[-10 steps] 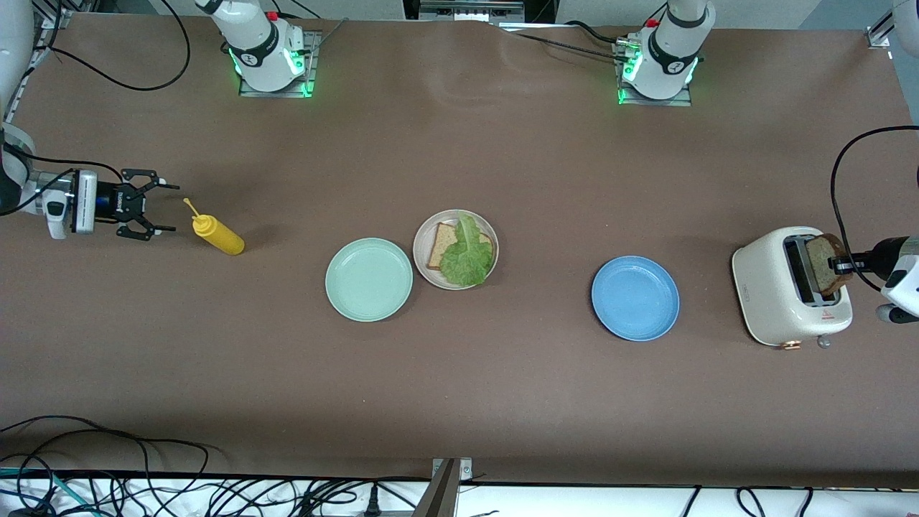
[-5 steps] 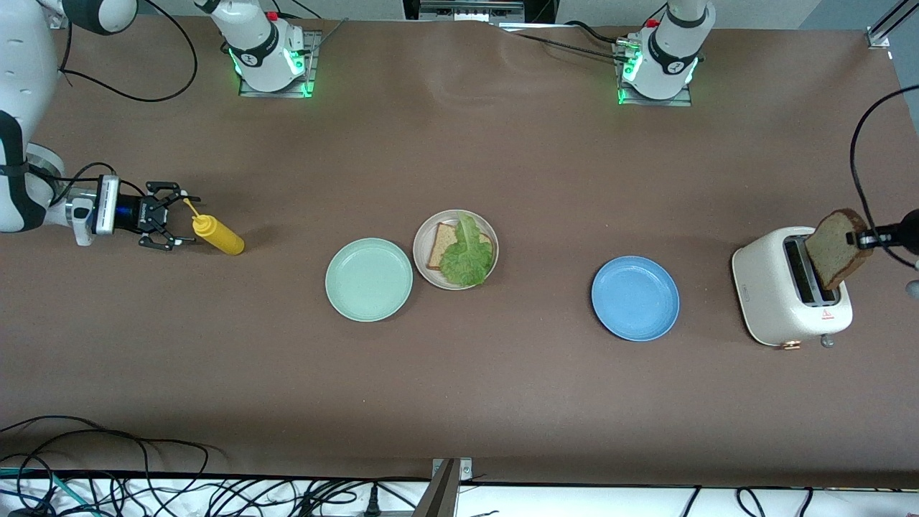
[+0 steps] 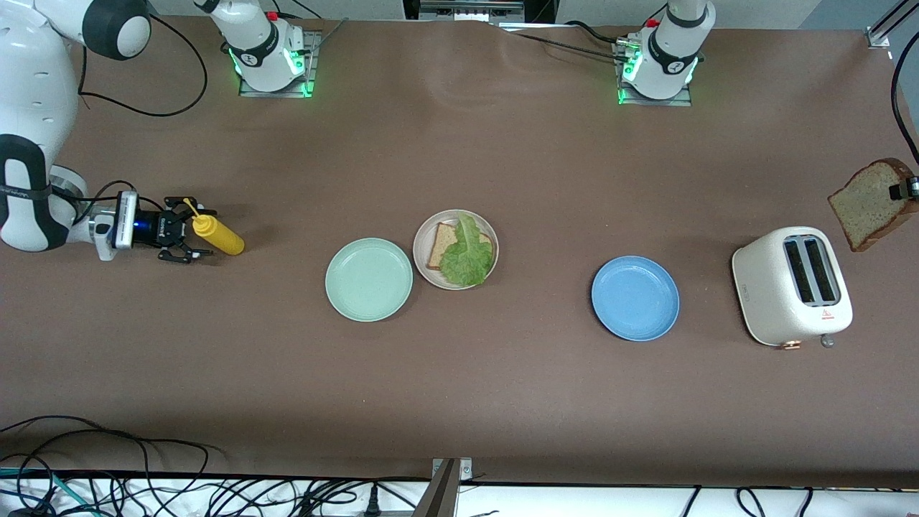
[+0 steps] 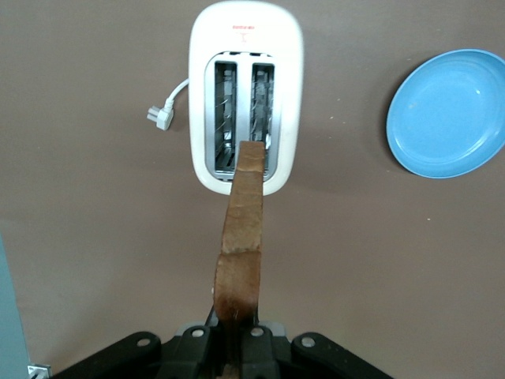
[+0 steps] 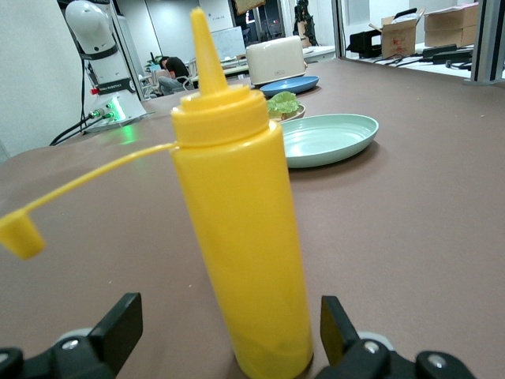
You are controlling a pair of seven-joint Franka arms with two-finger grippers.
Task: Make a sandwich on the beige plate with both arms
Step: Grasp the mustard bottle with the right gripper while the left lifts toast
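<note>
Beige plate (image 3: 454, 281), green plate (image 3: 368, 279) beside, blue plate (image 3: 635, 298) apart.

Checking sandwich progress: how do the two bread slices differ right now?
The plate slice lies flat on the beige plate under lettuce; the toasted slice hangs on edge in the left hand, above the toaster, uncovered and darker. Both have brown crust.

The table (image 3: 459, 402) is a flat matte brown. The beige plate (image 3: 422, 264) is pale pinkish beige, carrying a tan bread slice (image 3: 439, 243) edged in brown crust under a ruffled green lettuce leaf (image 3: 467, 257). Beside it lies a mint-green plate (image 3: 369, 279); toward the left arm's end, a blue plate (image 3: 635, 298) and a cream-white toaster (image 3: 779, 309) with a small red mark. The squeeze bottle (image 3: 217, 235) is solid yellow. The lifted bread slice (image 3: 865, 205) is speckled tan with dark brown crust.
</note>
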